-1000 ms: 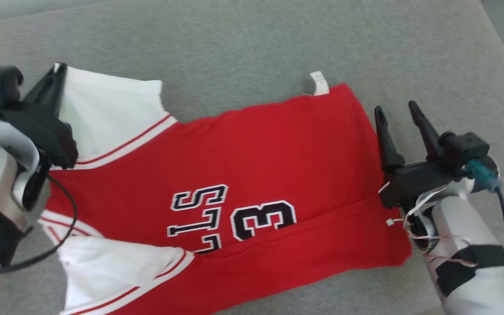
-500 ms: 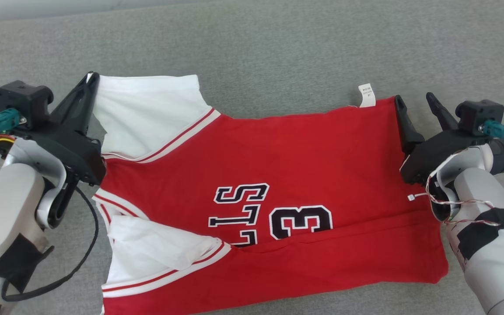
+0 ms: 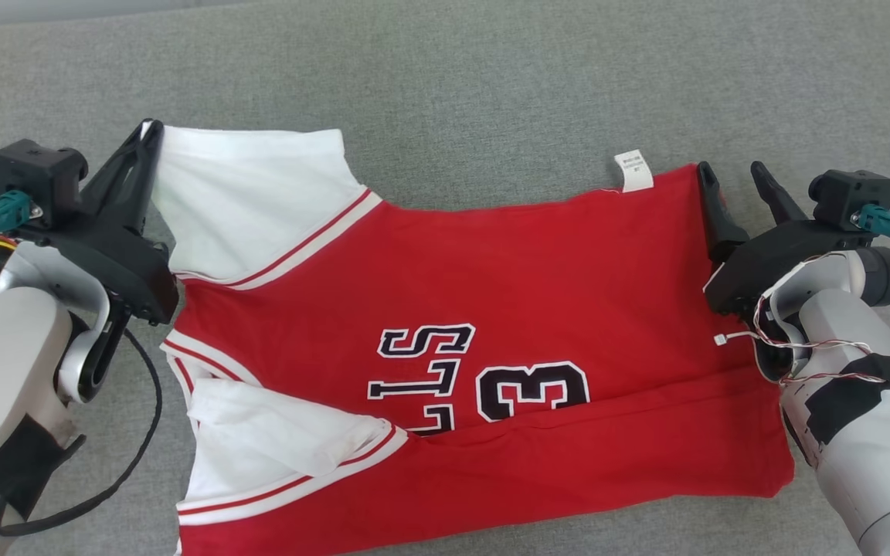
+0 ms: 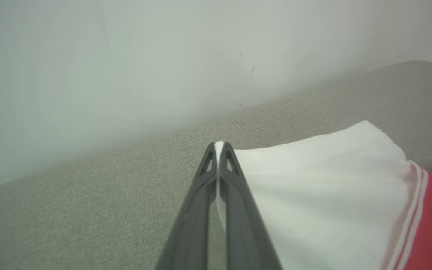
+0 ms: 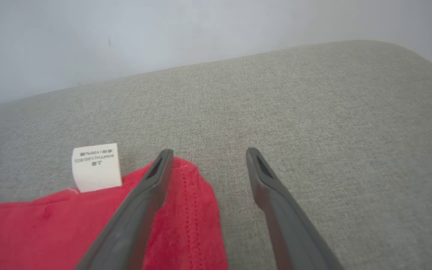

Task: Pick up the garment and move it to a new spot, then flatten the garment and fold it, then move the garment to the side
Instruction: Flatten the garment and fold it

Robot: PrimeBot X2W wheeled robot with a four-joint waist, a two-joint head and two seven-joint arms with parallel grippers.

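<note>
Left hand (image 3: 153,130) clamped shut on the garment (image 3: 491,270), far white sleeve (image 3: 252,193) corner. Right hand (image 3: 731,167) wide open, gripping nothing, one finger over red hem corner. Shirt lies spread on grey fabric surface (image 3: 453,77); white label (image 3: 633,170) at far edge.

The right hand (image 5: 209,151) stands open — one finger over a corner of the garment (image 5: 32,228), perhaps touching; white label (image 5: 96,167) beside.

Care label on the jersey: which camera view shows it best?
Right wrist view: the care label is large, its print visible, sticking out from the red jersey edge beside the open right gripper. Head view shows it small, at the jersey's far edge. Left wrist view looks at the white sleeve.
</note>
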